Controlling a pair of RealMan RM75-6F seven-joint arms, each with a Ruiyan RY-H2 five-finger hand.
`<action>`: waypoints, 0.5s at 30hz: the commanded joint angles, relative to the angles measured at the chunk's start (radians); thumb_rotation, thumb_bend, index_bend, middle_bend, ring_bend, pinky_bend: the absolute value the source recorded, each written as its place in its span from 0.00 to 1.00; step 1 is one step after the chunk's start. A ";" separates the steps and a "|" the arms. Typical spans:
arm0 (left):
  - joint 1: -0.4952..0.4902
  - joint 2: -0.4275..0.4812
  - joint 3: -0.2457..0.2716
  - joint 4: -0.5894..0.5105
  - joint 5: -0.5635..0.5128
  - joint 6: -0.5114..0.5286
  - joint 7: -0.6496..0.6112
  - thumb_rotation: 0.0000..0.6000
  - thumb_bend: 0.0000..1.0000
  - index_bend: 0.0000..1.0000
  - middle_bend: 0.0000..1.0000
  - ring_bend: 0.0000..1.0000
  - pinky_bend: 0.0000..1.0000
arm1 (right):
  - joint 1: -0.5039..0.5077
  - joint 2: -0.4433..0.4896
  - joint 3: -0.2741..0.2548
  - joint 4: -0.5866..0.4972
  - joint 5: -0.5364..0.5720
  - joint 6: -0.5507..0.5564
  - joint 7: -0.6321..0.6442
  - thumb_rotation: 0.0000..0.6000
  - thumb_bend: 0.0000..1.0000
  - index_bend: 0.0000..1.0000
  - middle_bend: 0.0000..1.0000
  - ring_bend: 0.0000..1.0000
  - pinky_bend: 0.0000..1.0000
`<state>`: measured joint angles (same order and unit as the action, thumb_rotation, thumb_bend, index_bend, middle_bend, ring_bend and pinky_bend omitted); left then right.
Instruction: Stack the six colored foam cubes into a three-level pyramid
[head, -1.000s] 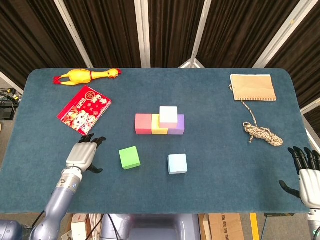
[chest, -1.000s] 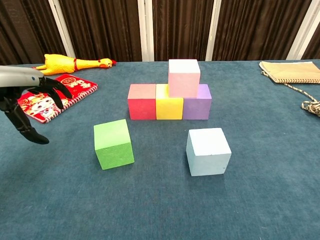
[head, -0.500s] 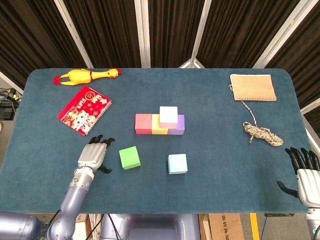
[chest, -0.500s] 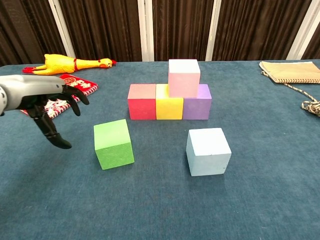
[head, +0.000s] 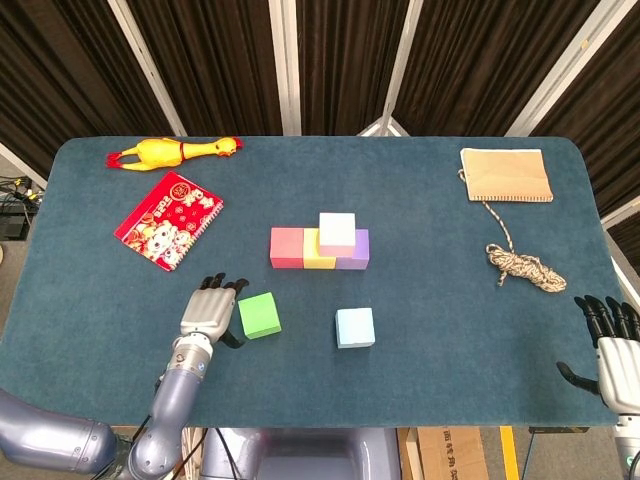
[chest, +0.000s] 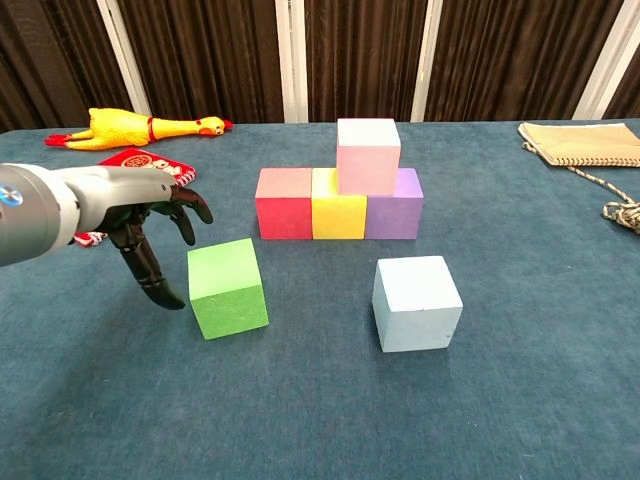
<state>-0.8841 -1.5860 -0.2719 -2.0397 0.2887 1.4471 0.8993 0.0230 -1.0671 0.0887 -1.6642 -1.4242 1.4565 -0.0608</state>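
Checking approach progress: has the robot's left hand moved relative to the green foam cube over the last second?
Yes. The left hand has moved rightward from near the red notebook to right beside the green foam cube, which stayed put.

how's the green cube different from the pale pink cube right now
The green cube sits loose on the table, in front of the row; the pale pink cube rests on the second level, on the yellow cube and purple cube. The green cube is turned askew; the pale pink one sits square with the row. The left hand is open beside the green cube; no hand is near the pale pink one. Both look like same-sized foam cubes.
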 joint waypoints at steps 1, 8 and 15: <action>-0.013 -0.014 -0.008 0.012 -0.001 0.014 0.011 1.00 0.05 0.15 0.22 0.00 0.00 | 0.000 0.001 0.001 0.000 0.004 0.000 0.003 1.00 0.19 0.13 0.14 0.02 0.00; -0.028 -0.043 -0.013 0.027 0.013 0.034 0.016 1.00 0.05 0.16 0.22 0.00 0.00 | 0.002 -0.001 0.001 0.001 0.008 -0.001 0.009 1.00 0.19 0.13 0.14 0.02 0.00; -0.036 -0.060 -0.016 0.030 0.017 0.055 0.026 1.00 0.06 0.16 0.22 0.00 0.00 | 0.001 0.001 0.002 -0.001 0.013 0.004 0.017 1.00 0.19 0.13 0.14 0.02 0.00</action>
<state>-0.9187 -1.6443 -0.2876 -2.0107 0.3057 1.4997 0.9242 0.0239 -1.0666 0.0909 -1.6646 -1.4114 1.4608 -0.0441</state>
